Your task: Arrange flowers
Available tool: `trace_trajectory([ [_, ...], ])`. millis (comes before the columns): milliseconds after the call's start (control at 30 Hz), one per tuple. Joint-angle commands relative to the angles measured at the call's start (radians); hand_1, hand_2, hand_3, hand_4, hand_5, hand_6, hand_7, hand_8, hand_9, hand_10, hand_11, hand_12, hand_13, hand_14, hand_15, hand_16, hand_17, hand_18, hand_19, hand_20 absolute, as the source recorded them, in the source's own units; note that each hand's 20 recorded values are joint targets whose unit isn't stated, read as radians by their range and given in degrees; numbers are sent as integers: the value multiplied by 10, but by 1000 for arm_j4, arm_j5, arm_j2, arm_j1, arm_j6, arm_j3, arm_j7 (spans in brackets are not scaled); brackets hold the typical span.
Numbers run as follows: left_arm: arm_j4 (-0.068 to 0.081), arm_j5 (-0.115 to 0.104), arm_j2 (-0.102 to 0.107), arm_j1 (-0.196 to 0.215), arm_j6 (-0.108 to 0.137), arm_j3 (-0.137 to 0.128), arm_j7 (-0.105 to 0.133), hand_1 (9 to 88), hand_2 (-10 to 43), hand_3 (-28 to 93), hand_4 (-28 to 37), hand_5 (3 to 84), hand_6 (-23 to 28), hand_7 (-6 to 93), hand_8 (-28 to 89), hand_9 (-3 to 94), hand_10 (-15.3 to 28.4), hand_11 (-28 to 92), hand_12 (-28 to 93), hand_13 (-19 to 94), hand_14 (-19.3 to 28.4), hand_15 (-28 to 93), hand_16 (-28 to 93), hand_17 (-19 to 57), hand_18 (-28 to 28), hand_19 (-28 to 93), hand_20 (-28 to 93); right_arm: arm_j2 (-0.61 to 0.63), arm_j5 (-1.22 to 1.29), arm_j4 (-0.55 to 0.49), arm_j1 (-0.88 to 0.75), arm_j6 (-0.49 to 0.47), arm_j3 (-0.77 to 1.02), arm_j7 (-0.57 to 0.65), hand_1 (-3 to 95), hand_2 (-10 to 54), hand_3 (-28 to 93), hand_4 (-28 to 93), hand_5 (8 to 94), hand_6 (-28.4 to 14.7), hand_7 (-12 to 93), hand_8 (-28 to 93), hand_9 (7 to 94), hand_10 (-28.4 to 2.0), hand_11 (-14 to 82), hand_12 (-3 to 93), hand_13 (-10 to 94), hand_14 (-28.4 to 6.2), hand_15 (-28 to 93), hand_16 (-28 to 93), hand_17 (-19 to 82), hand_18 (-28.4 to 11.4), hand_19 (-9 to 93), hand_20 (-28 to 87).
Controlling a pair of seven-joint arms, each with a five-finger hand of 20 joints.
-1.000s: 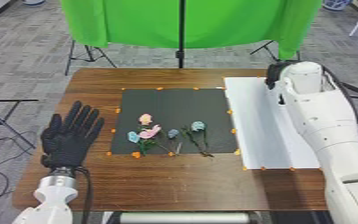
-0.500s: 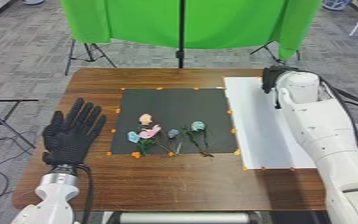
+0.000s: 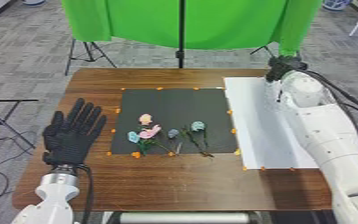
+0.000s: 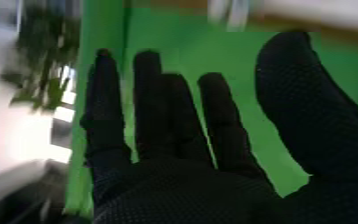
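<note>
1. Head view: the left hand (image 3: 73,134) is held above the left side of the wooden table (image 3: 175,192), left of the black mat (image 3: 158,102). It is wide open, fingers straight and a little spread, with nothing in its hold.
2. Head view: the right hand (image 3: 286,66) is at the far right, over the far end of the white sheet (image 3: 255,125), well apart from the flowers. How far open it is cannot be told from this angle.
3. Head view: the flowers lie on the near part of the black mat. A peach flower (image 3: 145,119) is the farthest of the left-hand group; a pink flower (image 3: 150,132) is nearer, with a light blue flower (image 3: 134,136) just beside it on the left. A small grey-blue flower (image 3: 173,133) lies to the right of the pink one, and a larger blue flower (image 3: 198,126) farther right. Green stems run toward the mat's near edge.
4. Head view: bits of orange tape (image 3: 136,155) sit along the edges of mat and sheet. A green cloth (image 3: 140,22) hangs beyond the table.
5. Right wrist view: the right hand (image 4: 184,195) is open, fingers nearly straight, thumb well apart from them, holding nothing. The green cloth is behind it, with blurred leaves (image 4: 49,55) beyond.
</note>
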Motion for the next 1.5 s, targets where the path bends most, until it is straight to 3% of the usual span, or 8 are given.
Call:
trace_trajectory([
  [33, 7, -6, 10, 7, -18, 12, -4, 289, 103, 777, -283, 445, 92, 88, -93, 396, 152, 190, 96, 300, 164, 335, -75, -79, 141, 367, 119, -23, 4, 20, 65, -180, 11, 2, 346, -95, 855, -283, 314, -52, 136, -127, 329, -117, 88, 111, 321, -104, 194, 129, 168, -185, 622, 162],
  [267, 12, -6, 15, -6, -19, 17, -5, 289, 103, 777, -283, 445, 91, 89, -93, 395, 152, 191, 96, 299, 164, 334, -75, -79, 141, 368, 119, -43, -41, 53, 94, -278, 39, -129, 367, -79, 857, -282, 267, -44, 128, -122, 289, -91, 78, 97, 298, -99, 151, 144, 153, -170, 578, 153],
  [600, 13, -12, 17, -5, -20, 15, -2, 290, 103, 777, -283, 445, 92, 90, -93, 396, 152, 191, 96, 299, 164, 334, -75, -80, 142, 369, 118, -40, -29, 54, 92, -399, 33, -98, 390, -64, 859, -283, 303, -40, 150, -140, 333, -88, 98, 93, 313, -96, 147, 168, 149, -163, 590, 174],
  [867, 10, -10, 11, 2, -20, 12, -8, 290, 103, 777, -283, 446, 93, 89, -93, 396, 152, 192, 95, 299, 164, 335, -75, -80, 141, 370, 118, -15, -49, -11, -5, -260, 39, -106, 474, -95, 787, -283, 480, -13, 210, -164, 548, -111, 200, 149, 503, -73, 305, 157, 217, -170, 669, 196],
  [1033, 14, -9, 10, -7, -19, 16, -14, 290, 103, 777, -283, 447, 94, 88, -92, 396, 152, 193, 96, 300, 164, 336, -75, -79, 141, 369, 118, -15, -41, -30, -42, -226, 42, -93, 601, -95, 569, -283, 576, 12, 264, -181, 639, -99, 254, 186, 584, -60, 353, 177, 235, -167, 672, 226],
  [1133, 14, -9, 6, -14, -13, 17, -19, 290, 104, 777, -283, 447, 94, 88, -93, 395, 152, 193, 95, 299, 164, 336, -75, -80, 141, 369, 118, -14, -63, -27, -56, -174, 38, -102, 699, -95, 381, -283, 604, 19, 348, -124, 704, -87, 195, 317, 616, -46, 355, 274, 242, -165, 668, 261],
  [1267, 9, -12, 4, -3, -8, 14, -15, 290, 104, 777, -283, 447, 93, 90, -93, 395, 152, 194, 95, 299, 164, 336, -76, -80, 141, 369, 118, 0, -28, -50, -85, -108, 35, -109, 649, -95, 577, -282, 679, 31, 490, -108, 782, -67, 261, 435, 701, -30, 382, 392, 278, -172, 713, 294],
  [1500, 5, -6, -8, 11, -12, -1, -25, 291, 104, 777, -283, 447, 93, 90, -93, 395, 153, 193, 95, 299, 165, 337, -76, -80, 141, 370, 118, 112, 175, -205, -134, -96, -66, -90, 657, -95, 591, -283, 752, 23, 456, -55, 843, -56, 239, 471, 755, -26, 374, 434, 311, -175, 735, 326],
])
